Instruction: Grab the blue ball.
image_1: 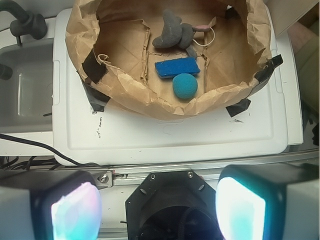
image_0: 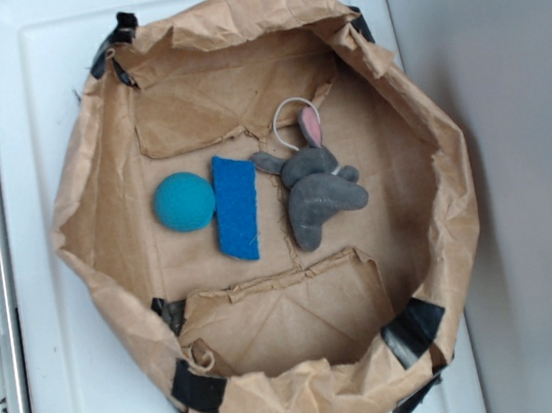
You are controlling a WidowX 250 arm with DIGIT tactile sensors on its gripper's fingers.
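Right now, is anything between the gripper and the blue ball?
Yes: the paper bag's rolled wall. The blue ball lies inside, just behind that near wall, with the blue rectangular piece beyond it. The gripper is open, outside the bag. From above, nothing visible covers the ball.

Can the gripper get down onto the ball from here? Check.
Probably yes. The ball lies uncovered in the paper bag, beside the blue piece; the open gripper must clear the bag's wall.
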